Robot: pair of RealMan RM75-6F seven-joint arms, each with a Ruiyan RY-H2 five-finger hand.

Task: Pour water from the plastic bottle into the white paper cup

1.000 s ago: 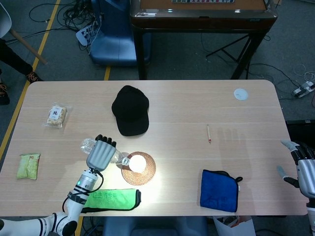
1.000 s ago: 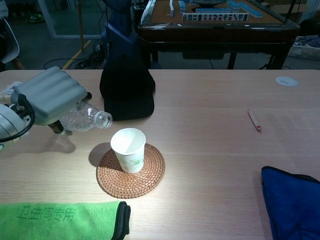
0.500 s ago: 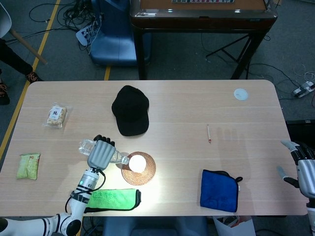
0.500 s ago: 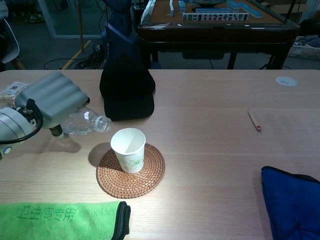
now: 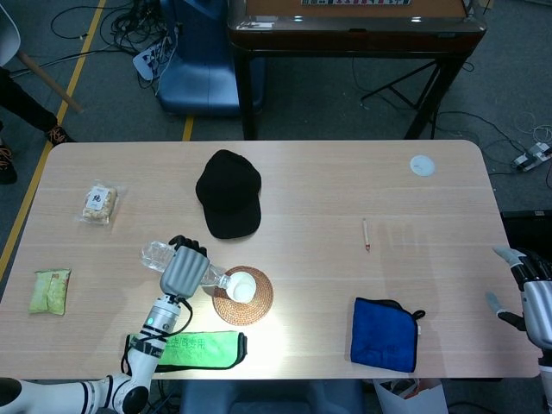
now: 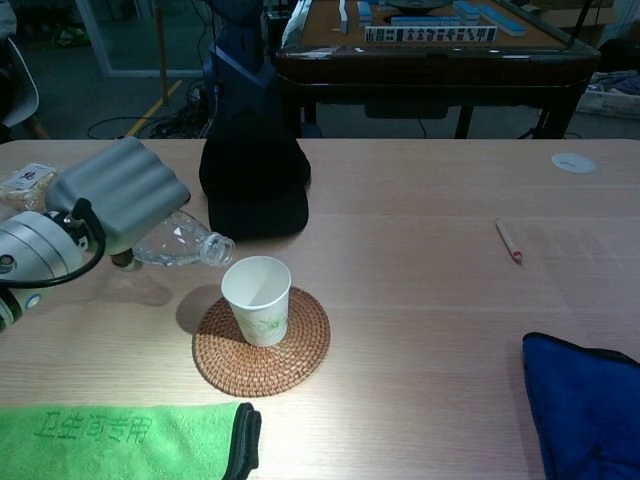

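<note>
Plastic bottle [image 6: 185,243] mouth now nearer the white paper cup [image 6: 257,299].

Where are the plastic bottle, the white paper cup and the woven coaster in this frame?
plastic bottle [image 6: 185,243]: chest view, on its clear body near the neck.
white paper cup [image 6: 258,305]: chest view, on its outer wall.
woven coaster [image 6: 300,350]: chest view, on the bare right part of the mat.

The bench [image 6: 420,300] is pale wood, matt and smooth. At centre left, a clear glossy plastic bottle [image 6: 180,243] tilts over a matt white paper cup [image 6: 257,300] on a rough woven coaster [image 6: 300,350]. Lower left lies soft green cloth [image 6: 120,440]; the hand [image 6: 115,192] is smooth grey plastic.
</note>
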